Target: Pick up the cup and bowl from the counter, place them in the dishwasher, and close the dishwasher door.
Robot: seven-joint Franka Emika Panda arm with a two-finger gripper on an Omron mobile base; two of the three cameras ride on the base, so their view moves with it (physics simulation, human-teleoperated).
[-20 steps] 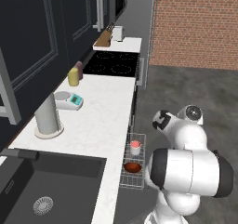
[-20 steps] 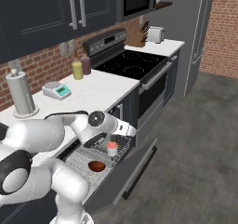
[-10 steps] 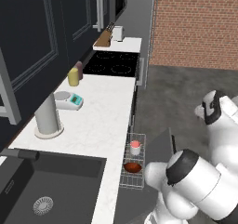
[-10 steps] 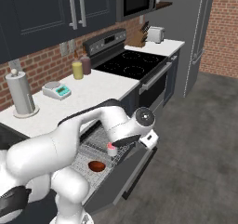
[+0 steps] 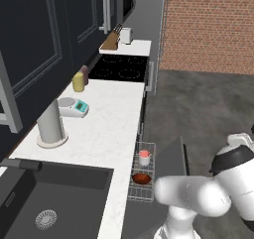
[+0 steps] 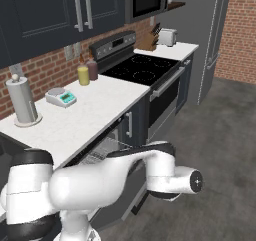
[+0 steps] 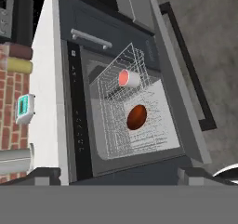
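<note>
From my hand view I look down on the dishwasher (image 7: 139, 111), which is open. Its wire rack (image 7: 153, 139) is pulled out over the dishwasher door (image 7: 179, 97), and the door is lowered, with its long dark handle at about 3 o'clock in this view.

The cup (image 7: 128, 78) is in the rack, toward 12 o'clock, and its red-pink inside faces the camera. The bowl (image 7: 136, 117) is also in the rack, near the middle, just beside the cup at its 6 o'clock side. I cannot tell if they touch.

In the left base view the cup (image 5: 144, 157) and the bowl (image 5: 141, 178) sit in the rack just beside the front edge of the table (image 5: 109, 134), the cup farther from me than the bowl.

On the table I see a tall grey cylinder (image 5: 51, 124), a small scale (image 5: 73, 107) with a teal side, and a yellow canister (image 5: 78, 82) near the black cooktop (image 5: 121, 68). The black sink (image 5: 49, 203) is at the near end.

My end effector: I cannot tell if its fingers are spread or pressed together, because the tips are not clear in any view.
</note>
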